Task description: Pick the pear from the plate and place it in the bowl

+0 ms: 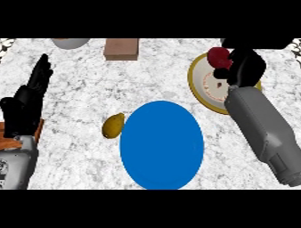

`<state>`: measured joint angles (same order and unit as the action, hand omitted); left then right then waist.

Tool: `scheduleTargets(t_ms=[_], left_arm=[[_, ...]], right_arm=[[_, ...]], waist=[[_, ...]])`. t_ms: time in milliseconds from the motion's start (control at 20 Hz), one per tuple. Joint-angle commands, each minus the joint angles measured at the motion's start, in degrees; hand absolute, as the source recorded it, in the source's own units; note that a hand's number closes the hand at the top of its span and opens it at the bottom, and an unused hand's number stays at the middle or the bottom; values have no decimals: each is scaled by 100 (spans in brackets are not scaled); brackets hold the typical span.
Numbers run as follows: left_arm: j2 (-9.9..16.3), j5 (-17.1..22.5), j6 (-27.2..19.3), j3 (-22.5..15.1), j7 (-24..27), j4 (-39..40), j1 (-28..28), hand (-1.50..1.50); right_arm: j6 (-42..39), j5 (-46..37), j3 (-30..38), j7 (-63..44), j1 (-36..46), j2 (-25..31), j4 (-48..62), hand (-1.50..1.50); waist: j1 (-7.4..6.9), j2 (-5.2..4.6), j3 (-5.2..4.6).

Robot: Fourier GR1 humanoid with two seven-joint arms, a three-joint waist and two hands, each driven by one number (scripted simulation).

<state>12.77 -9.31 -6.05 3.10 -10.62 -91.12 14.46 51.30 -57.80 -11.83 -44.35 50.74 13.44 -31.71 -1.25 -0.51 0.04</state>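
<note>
Dark red fruit point(218, 56) sits clasped in the right hand point(244, 67) above the far-right plate point(198, 87); left hand point(28, 95) rests open.

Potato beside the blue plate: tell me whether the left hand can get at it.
Probably yes. The potato lies on bare counter, just left of the plate. Nothing stands between it and the open left hand, resting at the view's left.

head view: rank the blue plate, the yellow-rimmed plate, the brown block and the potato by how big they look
1. blue plate, largest.
2. yellow-rimmed plate, partly hidden by the right hand and forearm.
3. brown block.
4. potato, near the block in size; the block sits farther away, so unsure.
</note>
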Motion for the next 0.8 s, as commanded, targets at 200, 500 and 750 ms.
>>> scheduleTargets(t_ms=[200, 500, 750], left_arm=[[-16, -4, 63, -40, 8, -131, 42, 0], [-159, 25, 64, -137, 25, -195, -62, 0], [-135, -49, 60, -113, 174, -3, -95, 0]], right_arm=[[489, 1499, 1144, 1686, -324, 302, 630, 150], [-171, 2596, 1764, 3321, -280, 211, 449, -150], [-334, 3351, 2345, 4767, -419, 296, 280, -150]], waist=[[-137, -71, 23], [-188, -85, 30], [-100, -56, 20]])
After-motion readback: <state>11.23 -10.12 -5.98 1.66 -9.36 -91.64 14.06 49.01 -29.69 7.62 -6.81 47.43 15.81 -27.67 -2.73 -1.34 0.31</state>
